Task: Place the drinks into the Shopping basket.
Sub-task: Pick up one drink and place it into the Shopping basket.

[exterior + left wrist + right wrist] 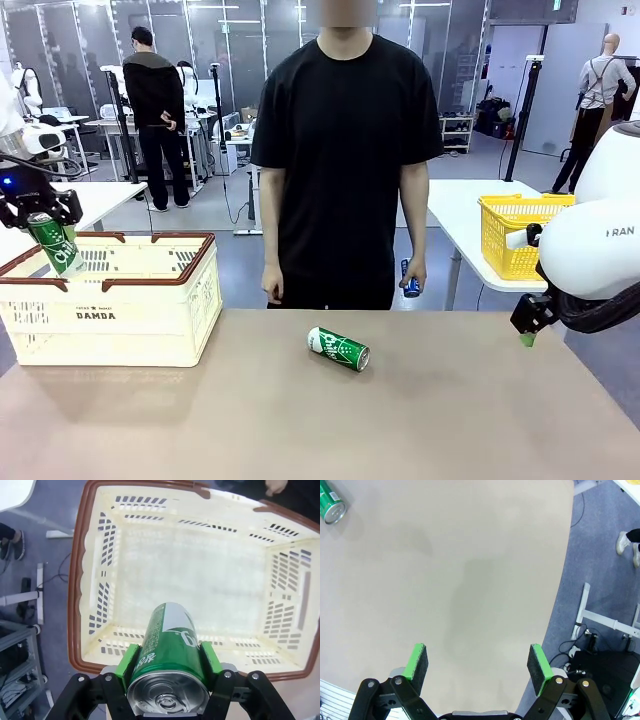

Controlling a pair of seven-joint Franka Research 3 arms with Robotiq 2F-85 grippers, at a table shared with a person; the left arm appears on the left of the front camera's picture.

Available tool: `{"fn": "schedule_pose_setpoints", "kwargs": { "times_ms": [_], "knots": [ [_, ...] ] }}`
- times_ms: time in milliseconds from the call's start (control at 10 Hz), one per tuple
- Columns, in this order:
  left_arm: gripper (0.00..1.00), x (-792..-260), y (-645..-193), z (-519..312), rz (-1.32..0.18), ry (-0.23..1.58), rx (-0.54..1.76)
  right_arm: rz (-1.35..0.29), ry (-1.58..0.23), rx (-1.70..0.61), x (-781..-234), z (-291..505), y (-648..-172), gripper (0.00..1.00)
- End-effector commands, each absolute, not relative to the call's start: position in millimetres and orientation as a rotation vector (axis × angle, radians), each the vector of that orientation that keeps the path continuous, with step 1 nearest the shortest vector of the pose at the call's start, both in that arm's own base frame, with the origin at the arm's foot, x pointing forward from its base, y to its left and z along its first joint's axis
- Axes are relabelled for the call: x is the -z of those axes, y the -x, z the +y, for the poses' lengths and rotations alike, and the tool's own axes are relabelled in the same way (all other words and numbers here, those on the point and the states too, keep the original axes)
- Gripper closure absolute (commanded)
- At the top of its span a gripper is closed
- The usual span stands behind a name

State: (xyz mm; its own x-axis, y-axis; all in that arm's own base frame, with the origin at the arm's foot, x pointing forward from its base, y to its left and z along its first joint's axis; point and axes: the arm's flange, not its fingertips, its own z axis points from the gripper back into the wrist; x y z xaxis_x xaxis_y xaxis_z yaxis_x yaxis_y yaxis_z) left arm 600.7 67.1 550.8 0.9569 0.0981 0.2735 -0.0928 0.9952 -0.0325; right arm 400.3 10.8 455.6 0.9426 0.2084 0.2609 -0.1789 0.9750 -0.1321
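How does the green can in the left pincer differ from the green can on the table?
The held can is clamped in the left pincer above the basket; the table can lies free on the table, with nothing touching it. The held can hangs nearly upright, slightly tilted, top up; the table can lies on its side. Both are green with white lettering and look alike in size.

Shopping basket (75,595) open-topped, floor bare; wide bare table (450,420) beside the lying green can (338,348)
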Motion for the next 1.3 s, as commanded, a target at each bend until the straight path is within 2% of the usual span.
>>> {"fn": "schedule_pose_setpoints", "kwargs": {
  "times_ms": [0,300,600,1200],
  "knots": [
    [0.4,-551.8,-602.9,66.2,-0.283,0.02,-0.096,-0.274,0.11,-0.21,-457.0,8.7,-400.7,0.0],
    [0.4,-546.6,-602.2,66.7,-0.271,0.019,-0.096,-0.274,0.11,-0.21,-457.0,8.7,-400.7,0.0],
    [0.4,-530.4,-638.0,66.4,-0.243,0.014,-0.003,-0.274,0.11,-0.21,-457.0,8.7,-400.7,0.0],
    [0.4,-468.3,-668.1,60.7,-0.12,0.006,0.056,-0.274,0.11,-0.21,-457.0,8.7,-400.7,0.0]
  ]
}}
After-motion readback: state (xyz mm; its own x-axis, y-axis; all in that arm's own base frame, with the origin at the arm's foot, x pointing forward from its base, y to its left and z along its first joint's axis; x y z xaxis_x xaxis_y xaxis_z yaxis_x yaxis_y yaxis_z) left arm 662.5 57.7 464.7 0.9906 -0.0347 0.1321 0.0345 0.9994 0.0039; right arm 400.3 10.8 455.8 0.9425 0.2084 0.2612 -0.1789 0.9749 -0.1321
